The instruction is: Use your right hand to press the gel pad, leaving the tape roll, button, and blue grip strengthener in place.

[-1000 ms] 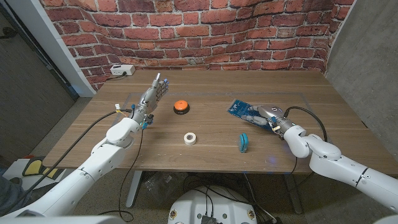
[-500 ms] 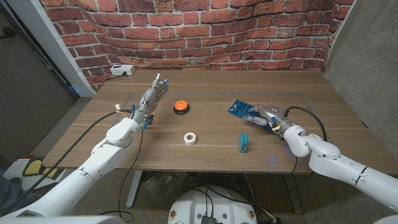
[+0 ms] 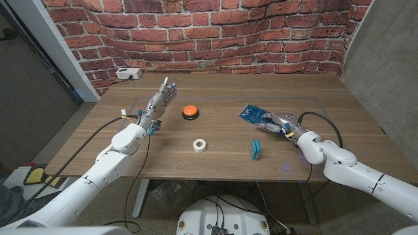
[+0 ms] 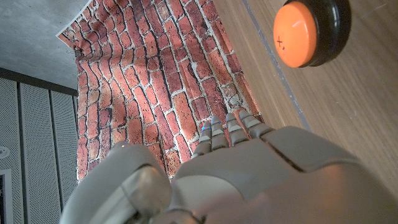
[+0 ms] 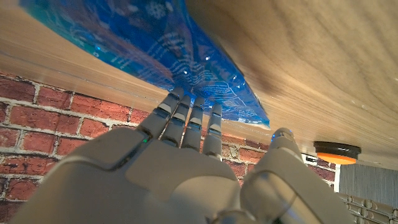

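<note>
The blue gel pad (image 3: 252, 114) (image 5: 143, 31) lies flat on the table's right half. My right hand (image 3: 279, 123) (image 5: 180, 143) rests on its near-right end with fingers stretched out, and their tips touch the pad's surface. The orange button (image 3: 189, 111) (image 4: 306, 32) (image 5: 336, 152) sits left of centre. A white tape roll (image 3: 200, 145) lies in front of it. Near the front edge, the blue grip strengthener (image 3: 256, 149) sits just left of my right wrist. Beside the button, my left hand (image 3: 160, 101) (image 4: 236, 168) holds nothing, fingers straight.
A white box (image 3: 128, 74) with a cable sits at the table's back left corner. A brick wall stands behind the wooden table (image 3: 215, 88). A black cable (image 3: 323, 121) loops from my right wrist.
My right hand has edged slightly further onto the gel pad. The left hand, button, tape roll and grip strengthener have not moved.
</note>
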You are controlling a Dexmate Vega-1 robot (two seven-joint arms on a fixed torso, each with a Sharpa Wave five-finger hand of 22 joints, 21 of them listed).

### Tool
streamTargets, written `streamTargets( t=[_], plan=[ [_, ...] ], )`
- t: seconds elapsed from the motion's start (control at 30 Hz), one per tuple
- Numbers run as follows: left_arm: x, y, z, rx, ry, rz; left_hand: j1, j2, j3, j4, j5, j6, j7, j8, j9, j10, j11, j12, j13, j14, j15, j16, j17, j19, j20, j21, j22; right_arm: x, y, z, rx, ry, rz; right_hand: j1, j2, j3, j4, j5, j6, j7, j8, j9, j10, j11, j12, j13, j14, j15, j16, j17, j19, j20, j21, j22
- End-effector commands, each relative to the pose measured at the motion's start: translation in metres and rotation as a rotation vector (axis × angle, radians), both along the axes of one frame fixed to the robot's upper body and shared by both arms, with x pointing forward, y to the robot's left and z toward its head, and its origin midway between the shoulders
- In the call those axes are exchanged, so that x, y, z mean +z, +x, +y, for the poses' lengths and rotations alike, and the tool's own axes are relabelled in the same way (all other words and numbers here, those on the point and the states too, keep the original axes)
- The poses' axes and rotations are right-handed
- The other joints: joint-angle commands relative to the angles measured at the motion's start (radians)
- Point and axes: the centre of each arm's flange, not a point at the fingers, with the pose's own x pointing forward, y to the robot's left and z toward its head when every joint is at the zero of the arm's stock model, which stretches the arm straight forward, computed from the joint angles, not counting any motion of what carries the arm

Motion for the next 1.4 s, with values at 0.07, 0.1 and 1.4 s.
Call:
streamTargets(
  t=[0.07,0.1,1.4],
  plan=[
    [0.001,0.001,0.0,0.0,0.003,0.0,-0.005,0.004,-0.008,0.0,-0.005,0.005,0.0,0.0,0.002,0.01,0.002,-0.001,0.006,0.005,-0.004,0.003,0.003,-0.001,0.011,-0.002,0.002,-0.008,0.002,-0.002,-0.007,-0.002,0.047,0.003,0.014,0.01,0.0,-0.002,0.017,0.007,0.01,0.002,0.006,0.006,0.005,0.002,0.011,-0.003,0.002,0.0,0.011,-0.007,0.0,0.006],
    [0.001,0.001,0.0,0.0,0.002,0.0,-0.005,0.005,-0.009,0.0,-0.005,0.005,-0.001,0.001,0.002,0.01,0.001,-0.001,0.006,0.005,-0.005,0.003,0.003,-0.001,0.011,-0.002,0.002,-0.008,0.002,-0.003,-0.008,-0.002,0.05,0.003,0.014,0.01,0.0,-0.003,0.02,0.006,0.011,0.002,0.006,0.004,0.004,0.002,0.011,-0.003,0.002,0.0,0.011,-0.008,-0.001,0.006],
    [-0.004,0.001,-0.005,0.0,0.0,0.018,-0.003,0.009,-0.016,0.001,-0.007,0.006,0.0,0.0,0.002,0.011,0.002,-0.001,0.006,0.005,-0.003,0.002,0.003,0.0,0.009,-0.004,0.002,-0.017,0.013,-0.005,-0.042,-0.009,0.164,-0.004,0.017,0.008,0.002,-0.003,0.107,0.017,0.027,0.002,0.079,0.007,0.022,0.002,0.089,-0.018,0.014,0.001,0.088,-0.02,0.014,0.006]
  ],
)
